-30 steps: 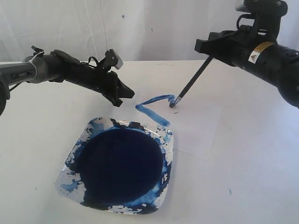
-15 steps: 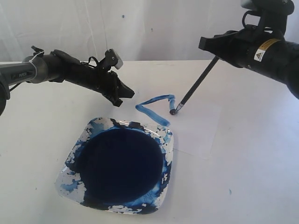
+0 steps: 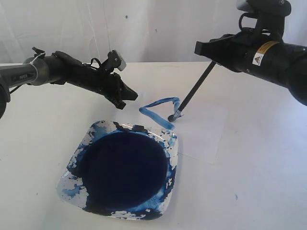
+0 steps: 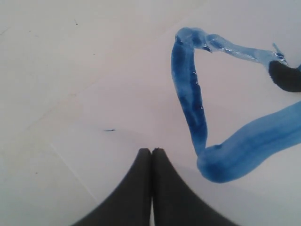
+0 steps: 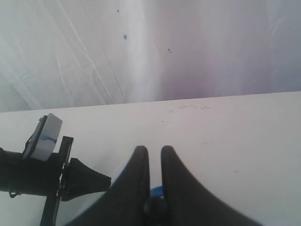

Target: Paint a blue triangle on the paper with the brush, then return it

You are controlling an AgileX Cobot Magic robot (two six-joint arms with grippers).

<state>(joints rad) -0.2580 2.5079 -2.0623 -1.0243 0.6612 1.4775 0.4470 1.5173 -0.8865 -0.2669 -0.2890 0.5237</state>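
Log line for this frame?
phase: painting | right gripper: shut on brush, tip on paper | triangle: third side unfinished | left gripper: shut

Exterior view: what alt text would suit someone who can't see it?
A robot's right gripper holds a black brush, tip touching white paper beside an unfinished blue triangle. A dish of dark blue paint sits in front; the shut left gripper hovers nearby.

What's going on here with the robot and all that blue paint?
The right gripper holds a brush, its tip down on the paper, painting a blue triangle. Two sides are done and the third is only partly drawn. The left gripper hangs shut and empty over the paper, beside a dish of dark blue paint.
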